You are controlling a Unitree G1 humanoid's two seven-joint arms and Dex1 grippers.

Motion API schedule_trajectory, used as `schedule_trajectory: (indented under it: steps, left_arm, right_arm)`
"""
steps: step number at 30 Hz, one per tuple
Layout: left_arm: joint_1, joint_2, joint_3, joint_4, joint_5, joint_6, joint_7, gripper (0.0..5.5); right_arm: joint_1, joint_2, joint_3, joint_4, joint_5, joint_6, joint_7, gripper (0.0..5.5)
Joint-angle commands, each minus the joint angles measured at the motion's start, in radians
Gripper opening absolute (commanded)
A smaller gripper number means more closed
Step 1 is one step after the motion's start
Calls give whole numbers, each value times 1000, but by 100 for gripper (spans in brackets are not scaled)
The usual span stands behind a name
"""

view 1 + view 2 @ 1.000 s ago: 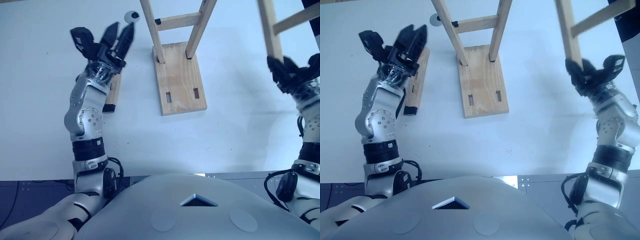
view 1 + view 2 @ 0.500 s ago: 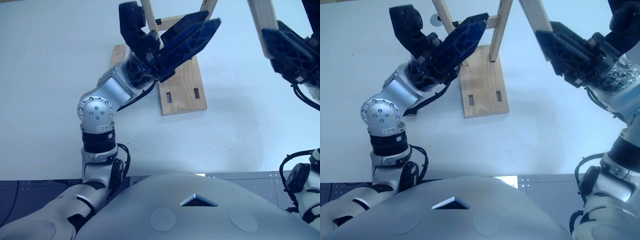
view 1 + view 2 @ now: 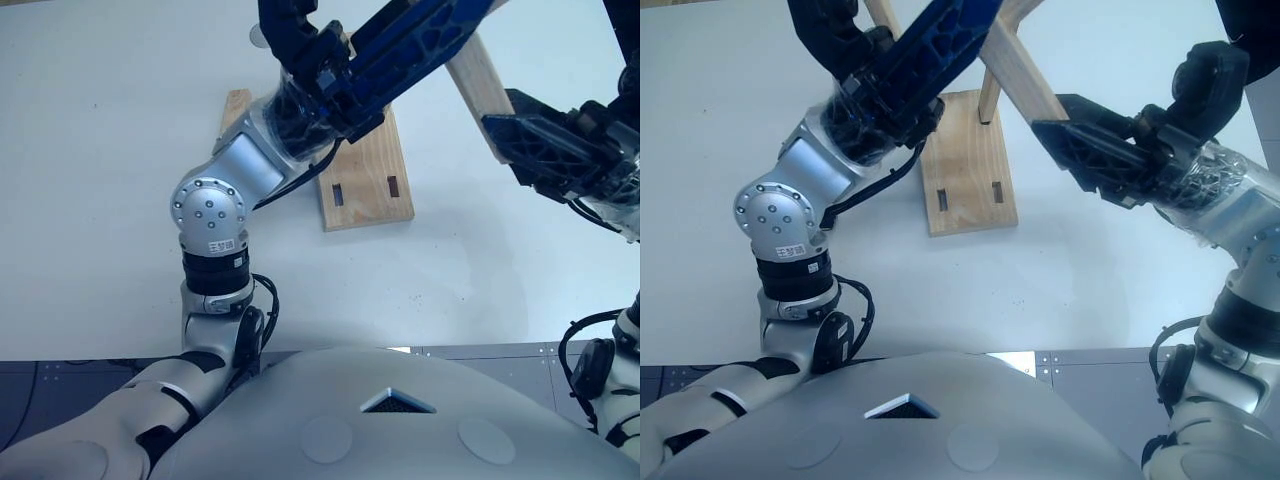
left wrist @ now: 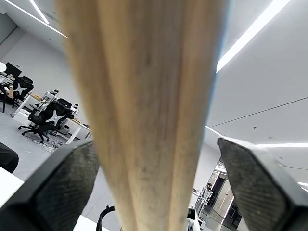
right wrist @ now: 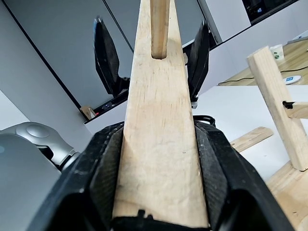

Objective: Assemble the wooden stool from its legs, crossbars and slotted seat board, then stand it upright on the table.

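Note:
The slotted seat board (image 3: pixel 360 170) lies flat on the white table, with a leg-and-crossbar frame (image 3: pixel 990 95) standing in its far slots. My right gripper (image 3: pixel 1080 140) is shut on the end of a second wooden leg (image 3: pixel 1020 70), held tilted in the air over the board. A crossbar sits in that leg's slot (image 5: pixel 160 29). My left gripper (image 4: pixel 156 187) is raised at the same leg. Its fingers (image 5: pixel 106 53) stand open on either side of the wood, with a small gap at one pad (image 4: pixel 255 187).
A loose wooden piece (image 3: pixel 235 105) lies on the table left of the seat board. A small round white object (image 3: pixel 258 35) rests on the table at the far edge. The near table surface (image 3: pixel 420 280) is bare.
The right gripper has swung its leg leftward and tilted it over the seat board. The left arm has lifted from the loose piece, and its open fingers now straddle that leg.

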Motion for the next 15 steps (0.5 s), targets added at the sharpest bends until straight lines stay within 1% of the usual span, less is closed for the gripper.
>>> schedule_trajectory:
  steps: [1, 3, 12, 15]
  left_arm:
    - [1, 5, -8, 2, -1, 6, -6, 373]
    - [13, 15, -12, 2, 2, 11, -17, 331]
    - [18, 34, -13, 1, 3, 11, -36, 209]
    - [26, 42, -17, -13, 11, 4, -56, 203]
  right_arm:
    - [1, -12, 5, -28, 33, -5, -15, 203]
    - [2, -10, 8, -31, 36, -8, -21, 203]
    - [-2, -18, 8, -34, 46, -10, -35, 203]
    - [2, -12, 12, -38, 36, -19, -55, 203]
